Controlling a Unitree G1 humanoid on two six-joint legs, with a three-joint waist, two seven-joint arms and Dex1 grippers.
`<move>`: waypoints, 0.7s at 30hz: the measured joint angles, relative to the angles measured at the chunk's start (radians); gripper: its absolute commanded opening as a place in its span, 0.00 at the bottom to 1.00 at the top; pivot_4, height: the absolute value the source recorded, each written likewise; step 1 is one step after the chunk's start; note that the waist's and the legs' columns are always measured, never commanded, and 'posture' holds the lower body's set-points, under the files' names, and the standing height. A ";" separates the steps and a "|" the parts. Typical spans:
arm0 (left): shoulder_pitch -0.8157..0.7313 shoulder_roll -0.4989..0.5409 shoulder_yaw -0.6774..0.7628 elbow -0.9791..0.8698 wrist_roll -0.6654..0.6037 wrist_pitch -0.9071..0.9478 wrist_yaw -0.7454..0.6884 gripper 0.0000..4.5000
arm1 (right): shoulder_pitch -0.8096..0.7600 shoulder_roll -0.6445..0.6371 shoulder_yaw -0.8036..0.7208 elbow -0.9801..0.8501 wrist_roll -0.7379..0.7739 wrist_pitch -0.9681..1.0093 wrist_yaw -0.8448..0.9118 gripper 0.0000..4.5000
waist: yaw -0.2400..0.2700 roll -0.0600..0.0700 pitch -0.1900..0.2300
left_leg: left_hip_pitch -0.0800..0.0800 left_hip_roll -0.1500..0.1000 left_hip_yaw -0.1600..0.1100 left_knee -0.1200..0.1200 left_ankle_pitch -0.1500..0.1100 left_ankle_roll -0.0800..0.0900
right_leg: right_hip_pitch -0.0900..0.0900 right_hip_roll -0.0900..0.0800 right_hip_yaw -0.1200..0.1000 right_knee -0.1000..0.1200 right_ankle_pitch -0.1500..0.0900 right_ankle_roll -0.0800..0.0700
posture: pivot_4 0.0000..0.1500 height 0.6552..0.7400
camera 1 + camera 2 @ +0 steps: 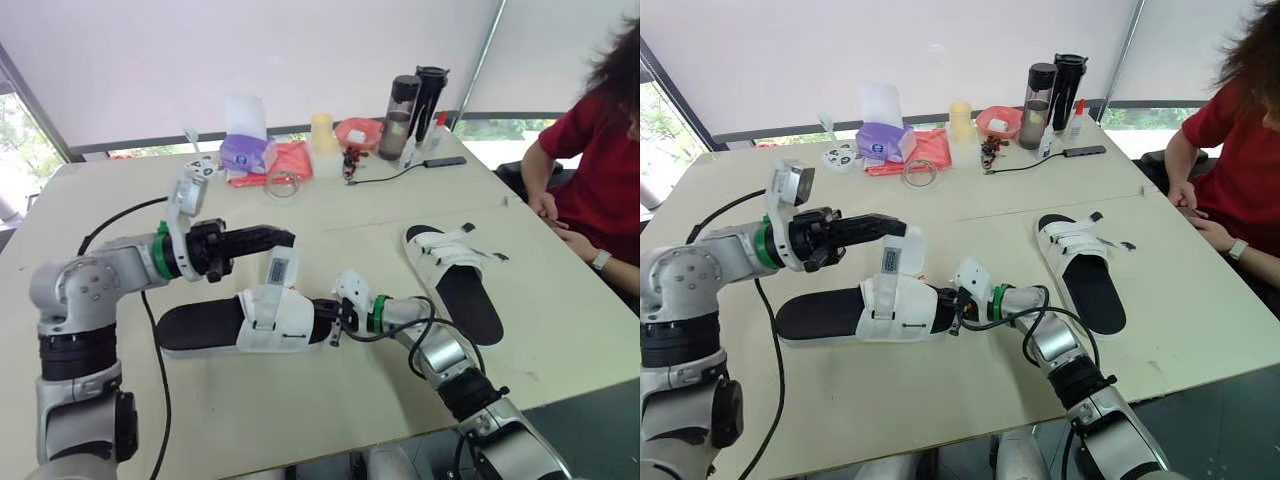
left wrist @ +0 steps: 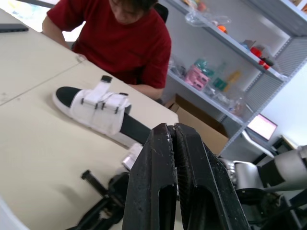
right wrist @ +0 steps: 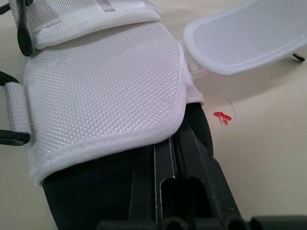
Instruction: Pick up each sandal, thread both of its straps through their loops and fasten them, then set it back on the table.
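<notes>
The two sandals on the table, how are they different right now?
The near sandal lies crosswise in front of the robot, with the right claw at one end. The far sandal lies lengthwise beside the person, with no claw on it. The near sandal has one strap held up by the left claw, while the far sandal's straps lie down across it. Both have white straps and black soles.

Bright daylight from far windows (image 1: 500,145) (glaring white), soft shadows, seemingly diffuse.
</notes>
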State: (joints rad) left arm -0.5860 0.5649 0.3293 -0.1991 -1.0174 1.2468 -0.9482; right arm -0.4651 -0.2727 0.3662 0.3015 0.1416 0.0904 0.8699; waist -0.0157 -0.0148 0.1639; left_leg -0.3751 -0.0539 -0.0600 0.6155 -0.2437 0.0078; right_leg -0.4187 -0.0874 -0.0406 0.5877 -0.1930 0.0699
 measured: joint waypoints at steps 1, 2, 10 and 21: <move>0.010 0.000 0.008 -0.022 -0.030 0.012 0.023 0.01 | -0.002 0.000 0.000 0.005 0.000 -0.003 0.000 0.00 | 0.000 0.000 0.000 | 0.000 0.000 0.000 0.000 0.000 0.000 | 0.000 0.000 0.000 0.000 0.000 0.000 | 1.00 1.00; 0.017 -0.002 0.014 -0.031 -0.052 0.017 0.045 0.01 | -0.006 0.000 0.000 0.010 0.000 -0.006 0.001 0.00 | 0.001 0.000 0.000 | 0.000 0.000 0.000 0.000 0.000 0.000 | 0.000 0.000 0.000 0.000 0.000 0.000 | 1.00 1.00; 0.043 -0.019 0.058 0.021 -0.138 0.009 0.189 0.01 | -0.009 0.000 0.002 0.021 -0.007 -0.012 0.000 0.00 | 0.001 -0.001 0.000 | 0.001 0.000 0.000 0.000 0.000 -0.002 | 0.001 0.000 0.000 0.000 0.000 0.000 | 1.00 1.00; 0.083 -0.002 0.056 0.241 -0.035 -0.146 0.185 0.01 | -0.006 0.000 0.004 0.020 -0.015 -0.013 0.000 0.00 | 0.002 -0.001 0.000 | 0.001 0.000 0.000 0.000 0.000 -0.003 | 0.001 0.000 0.000 0.000 0.000 0.000 | 1.00 1.00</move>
State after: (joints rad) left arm -0.5034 0.5627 0.3855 0.0417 -1.0519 1.1011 -0.7633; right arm -0.4713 -0.2723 0.3703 0.3218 0.1263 0.0770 0.8696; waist -0.0137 -0.0159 0.1641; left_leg -0.3743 -0.0540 -0.0601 0.6155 -0.2437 0.0045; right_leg -0.4178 -0.0875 -0.0407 0.5873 -0.1931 0.0696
